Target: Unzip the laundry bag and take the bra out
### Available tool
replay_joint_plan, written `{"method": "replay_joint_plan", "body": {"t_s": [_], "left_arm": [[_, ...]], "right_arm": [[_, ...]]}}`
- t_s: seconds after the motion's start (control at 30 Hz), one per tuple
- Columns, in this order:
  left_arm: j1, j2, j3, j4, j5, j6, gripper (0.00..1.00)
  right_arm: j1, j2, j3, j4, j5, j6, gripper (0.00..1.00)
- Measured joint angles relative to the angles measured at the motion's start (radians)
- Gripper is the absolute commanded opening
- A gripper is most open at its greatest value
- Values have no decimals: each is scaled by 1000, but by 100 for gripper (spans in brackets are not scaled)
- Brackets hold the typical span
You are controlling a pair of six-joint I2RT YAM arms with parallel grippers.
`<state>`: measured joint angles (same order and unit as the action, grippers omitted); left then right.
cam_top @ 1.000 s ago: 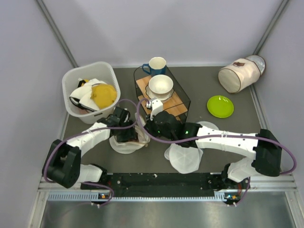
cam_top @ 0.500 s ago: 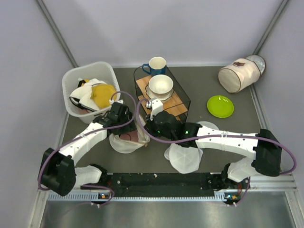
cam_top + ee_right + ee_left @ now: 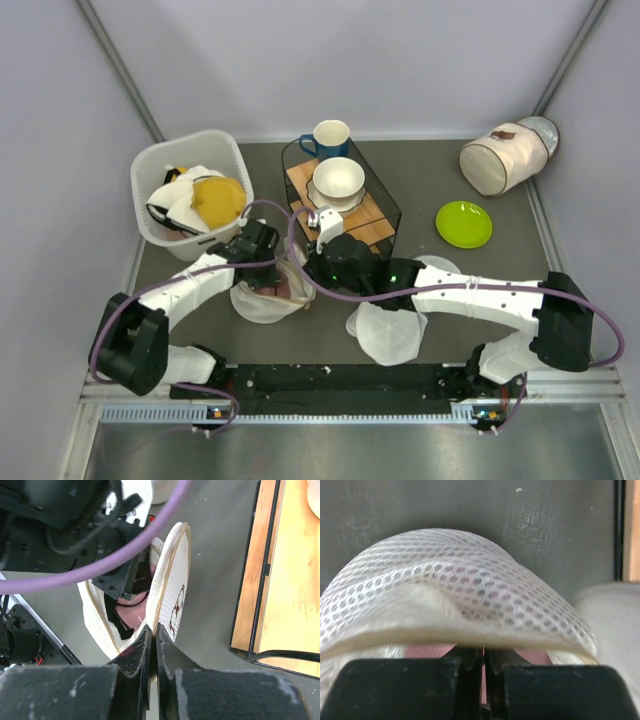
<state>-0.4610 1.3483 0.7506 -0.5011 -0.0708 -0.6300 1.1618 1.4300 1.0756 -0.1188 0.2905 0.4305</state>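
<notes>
on grey table (image 3: 450,180), right gripper (image 3: 152,628) pinches the laundry bag (image 3: 173,587) rim, left gripper (image 3: 483,653) inside clamps the bra (image 3: 427,650).

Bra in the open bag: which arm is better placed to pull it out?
Left. The left gripper sits inside the opening, apparently closed on the bra; the right gripper pinches the bag rim.

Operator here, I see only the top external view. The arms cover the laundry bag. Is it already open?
Observer: Yes. In the right wrist view the laundry bag is open; the right fingers pinch its rim and hold one face up.
Operator: Is the bra visible inside?
Observer: Yes, the pink bra shows in the opening between the two faces.
Operator: And the other arm?
Observer: In the left wrist view the left fingers are under the mesh, closed, with pink cloth between them.
</notes>
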Motion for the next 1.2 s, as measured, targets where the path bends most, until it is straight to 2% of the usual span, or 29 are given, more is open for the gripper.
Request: {"method": "replay_joint_plan", "body": {"t_s": [0.17, 0.4, 0.77, 0.93, 1.2], "left_arm": [[0, -129, 55, -98, 47, 12, 0], [0, -300, 254, -204, 154, 54, 0], [6, -322, 356, -279, 368, 56, 0], [59, -322, 385, -288, 483, 57, 0], [230, -330, 427, -294, 674, 63, 0]], "right_arm": [[0, 0, 0, -1, 0, 0, 0], [0, 0, 0, 0, 0, 1, 0], [0, 0, 0, 0, 1, 0, 0], [0, 0, -1, 0, 2, 0, 0], [-2, 0, -2, 14, 4, 6, 0]]}}
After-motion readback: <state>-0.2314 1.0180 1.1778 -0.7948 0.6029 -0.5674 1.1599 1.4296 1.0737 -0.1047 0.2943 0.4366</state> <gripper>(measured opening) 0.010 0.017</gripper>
